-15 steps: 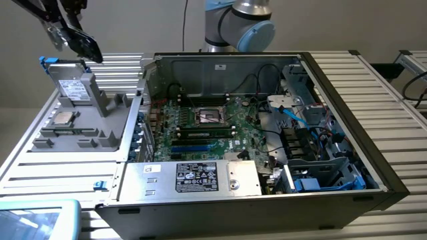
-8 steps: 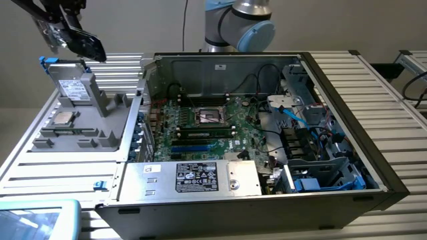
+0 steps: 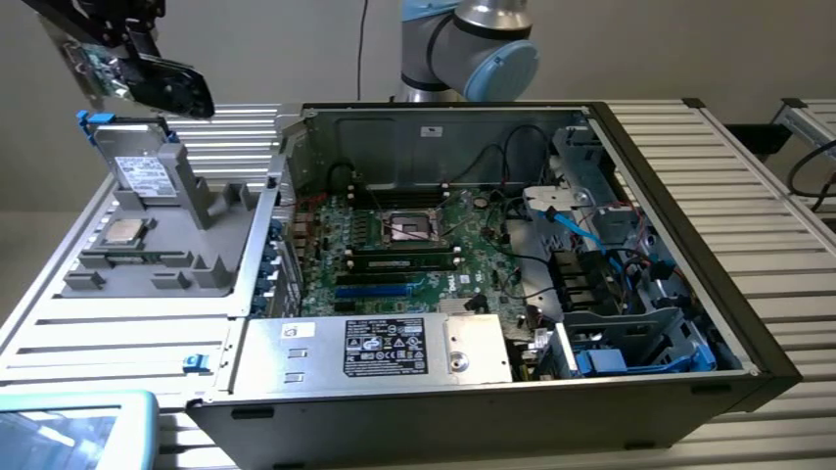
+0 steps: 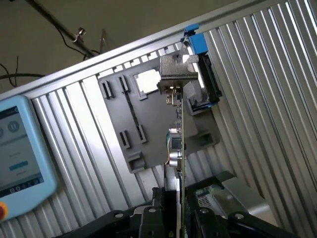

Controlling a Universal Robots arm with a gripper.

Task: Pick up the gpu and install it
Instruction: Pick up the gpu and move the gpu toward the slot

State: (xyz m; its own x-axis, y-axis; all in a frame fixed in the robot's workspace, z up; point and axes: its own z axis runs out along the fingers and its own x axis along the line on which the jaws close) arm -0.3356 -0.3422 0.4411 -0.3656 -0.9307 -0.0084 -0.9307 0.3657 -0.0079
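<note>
While my pincer clamps the gpu aloft, clear of the grey fixture tray, its body is cut off by the frame edge. From the wrist, the card runs edge-on, its faces hidden. Below: ribbed metal table, open computer case alongside, plain wall behind, a blue-framed screen cropped at the corner.

A plain beige wall stands behind the ribbed aluminium table.
</note>
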